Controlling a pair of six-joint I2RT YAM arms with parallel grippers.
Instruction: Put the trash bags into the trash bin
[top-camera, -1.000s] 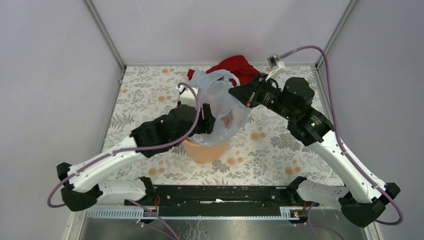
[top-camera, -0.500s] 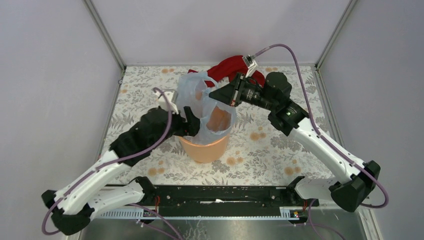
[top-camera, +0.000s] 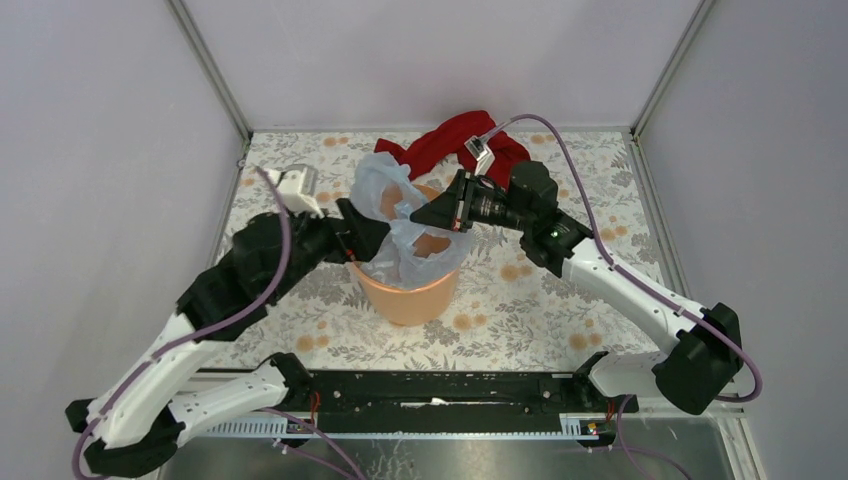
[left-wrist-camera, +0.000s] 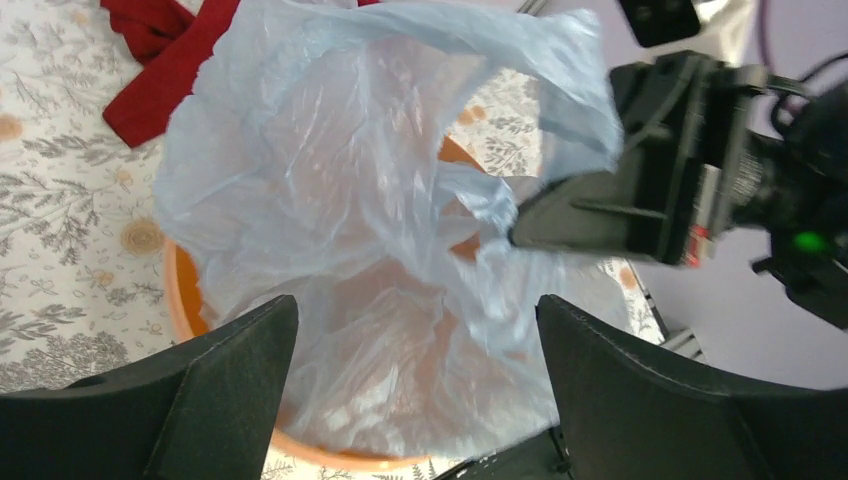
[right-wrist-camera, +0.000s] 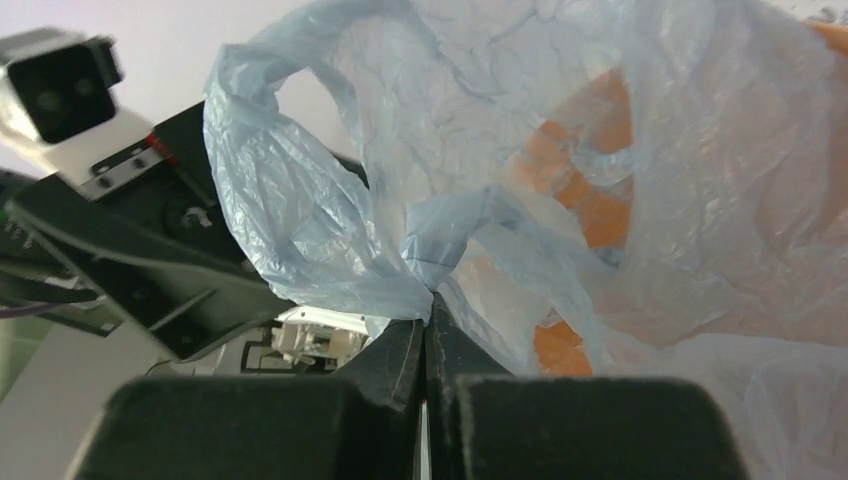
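Observation:
The pale blue trash bag (top-camera: 392, 205) hangs into the round orange trash bin (top-camera: 408, 295), with its upper part and handles bunched above the rim. My right gripper (top-camera: 418, 216) reaches over the bin from the right and is shut on a fold of the bag (right-wrist-camera: 330, 250), pinched at the fingertips (right-wrist-camera: 428, 318). My left gripper (top-camera: 357, 238) sits at the bin's left rim with its jaws wide open, one on each side of the bag (left-wrist-camera: 330, 200), not gripping it. The bin's orange rim (left-wrist-camera: 178, 300) shows under the film, and its wall (right-wrist-camera: 600, 215) shows through the bag.
A red cloth (top-camera: 455, 140) lies on the flowered table behind the bin and also shows in the left wrist view (left-wrist-camera: 165, 50). Grey walls stand on the left, back and right. The arm bases and a black rail (top-camera: 440, 385) line the near edge.
My right gripper has carried the bag leftward and down, so it now hangs lower in the bin. My left arm has pulled back to the left rim of the bin.

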